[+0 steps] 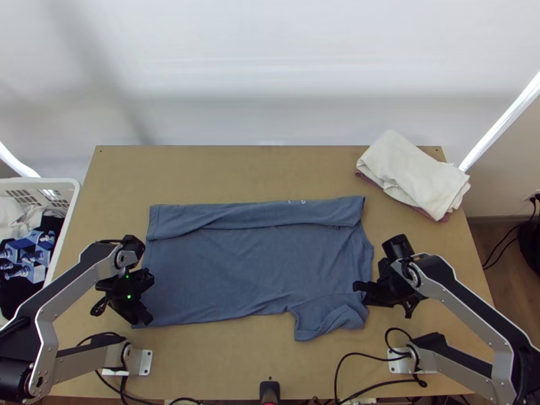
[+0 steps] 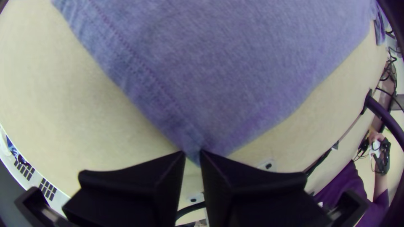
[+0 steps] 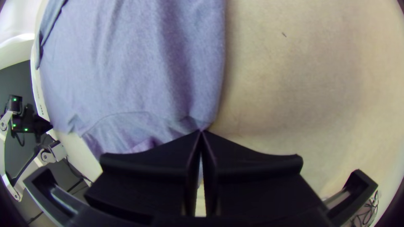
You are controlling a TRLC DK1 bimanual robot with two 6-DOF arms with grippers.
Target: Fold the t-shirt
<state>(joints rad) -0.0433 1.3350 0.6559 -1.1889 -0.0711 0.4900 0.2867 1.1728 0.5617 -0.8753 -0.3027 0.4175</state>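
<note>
The blue-grey t-shirt [image 1: 256,266] lies spread across the table, its far side folded over in a long strip and a sleeve [image 1: 331,317] sticking out toward the near edge. At its near left corner is my left gripper [image 1: 142,317]. In the left wrist view, a narrow gap separates the fingertips of my left gripper [image 2: 193,153], and the hem corner [image 2: 195,145] lies between them. My right gripper [image 1: 378,293] is at the shirt's right edge, beside the sleeve. In the right wrist view, the tips of my right gripper [image 3: 201,131] meet on the shirt's edge [image 3: 200,120].
A folded white cloth [image 1: 412,172] lies over a reddish one at the back right corner. A white basket [image 1: 71,192] with clothes stands left of the table. Black cables [image 1: 344,358] run along the near edge. Bare tabletop [image 1: 236,172] extends behind the shirt.
</note>
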